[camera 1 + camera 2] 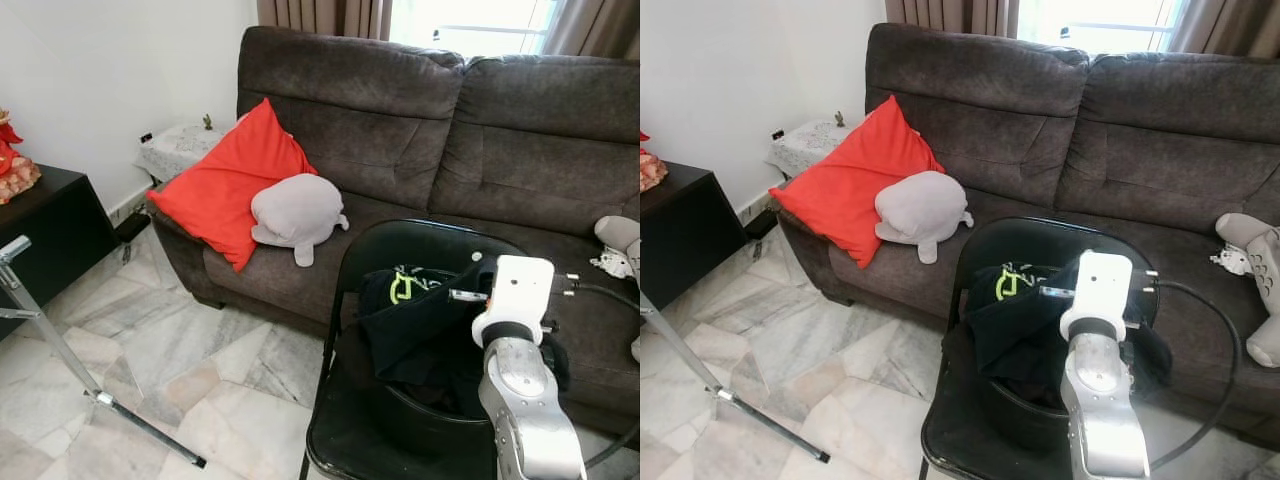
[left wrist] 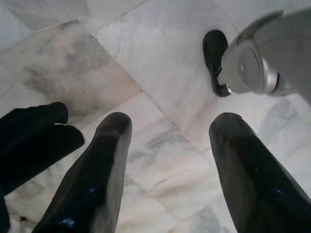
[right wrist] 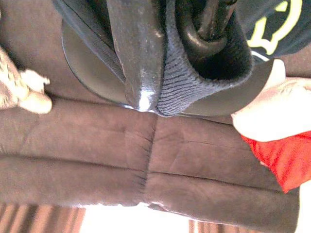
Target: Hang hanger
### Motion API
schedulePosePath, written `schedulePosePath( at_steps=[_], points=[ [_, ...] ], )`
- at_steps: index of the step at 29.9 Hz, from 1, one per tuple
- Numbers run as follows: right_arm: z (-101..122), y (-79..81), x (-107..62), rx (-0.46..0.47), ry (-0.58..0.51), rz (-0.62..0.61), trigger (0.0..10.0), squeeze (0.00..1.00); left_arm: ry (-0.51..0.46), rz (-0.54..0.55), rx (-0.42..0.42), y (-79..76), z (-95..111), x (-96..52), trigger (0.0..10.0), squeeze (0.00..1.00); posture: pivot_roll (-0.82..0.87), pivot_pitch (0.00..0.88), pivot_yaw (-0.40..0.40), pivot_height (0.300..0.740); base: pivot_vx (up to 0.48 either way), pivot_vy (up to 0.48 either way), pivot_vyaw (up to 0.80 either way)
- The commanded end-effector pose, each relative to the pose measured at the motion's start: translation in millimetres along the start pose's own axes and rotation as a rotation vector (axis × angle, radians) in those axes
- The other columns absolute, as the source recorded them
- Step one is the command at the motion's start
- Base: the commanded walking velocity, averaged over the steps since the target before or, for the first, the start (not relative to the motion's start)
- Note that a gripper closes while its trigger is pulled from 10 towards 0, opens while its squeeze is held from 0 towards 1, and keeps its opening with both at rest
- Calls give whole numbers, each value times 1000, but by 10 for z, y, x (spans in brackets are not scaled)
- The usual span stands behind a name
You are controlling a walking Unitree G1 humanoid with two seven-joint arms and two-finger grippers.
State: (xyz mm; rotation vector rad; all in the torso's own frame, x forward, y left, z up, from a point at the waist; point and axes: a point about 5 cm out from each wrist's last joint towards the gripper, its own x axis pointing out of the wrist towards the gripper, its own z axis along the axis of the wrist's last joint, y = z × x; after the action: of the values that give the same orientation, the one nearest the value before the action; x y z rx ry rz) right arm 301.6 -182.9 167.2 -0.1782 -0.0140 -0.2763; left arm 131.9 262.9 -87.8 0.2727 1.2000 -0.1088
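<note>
Your right hand is already at the load: above the seat of the black folding chair that stands before the dark sofa, its black fingers are pinched on the ribbed collar of a dark garment (the one with the yellow-green print), and one of those fingers sits inside that collar. The rest of the cloth slumps onto the seat below, so the weight hangs straight down from your grip.

The relation that matters: the silver rack tubing slants across the marble floor far off to your left, well apart from the chair, with the red cushion and grey plush on the sofa between and behind. The load is on your right side, the rail on your left.

Your left hand hangs idle over the floor tiles, fingers spread and empty. It is the nearer arm to the rack, yet it carries nothing, so expect to turn the body left rather than reach across.
</note>
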Motion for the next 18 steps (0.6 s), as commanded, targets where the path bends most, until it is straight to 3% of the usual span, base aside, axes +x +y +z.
schedulePosePath(
  at_steps=[1, 11, 17, 18],
  points=[
    [87, 98, 11, -38, -49, 29, 10000, 0, 36, 12, 8, 41, -105, -20, 10000, 0, 27, 0, 50, 740, 0, 0, 800],
    [173, 217, 4, -97, -115, 88, 10000, 0, 37, 14, 5, 41, -105, -20, 10000, 0, 24, 0, 50, 740, 0, 0, 800],
    [496, 622, -71, -119, -297, 284, 10000, 0, 36, 19, 6, 45, -104, -20, 10000, 0, 28, 0, 52, 740, 0, 0, 800],
    [496, 622, -71, -119, -297, 284, 10000, 0, 36, 19, 6, 45, -104, -20, 10000, 0, 28, 0, 52, 740, 0, 0, 800]
  ],
)
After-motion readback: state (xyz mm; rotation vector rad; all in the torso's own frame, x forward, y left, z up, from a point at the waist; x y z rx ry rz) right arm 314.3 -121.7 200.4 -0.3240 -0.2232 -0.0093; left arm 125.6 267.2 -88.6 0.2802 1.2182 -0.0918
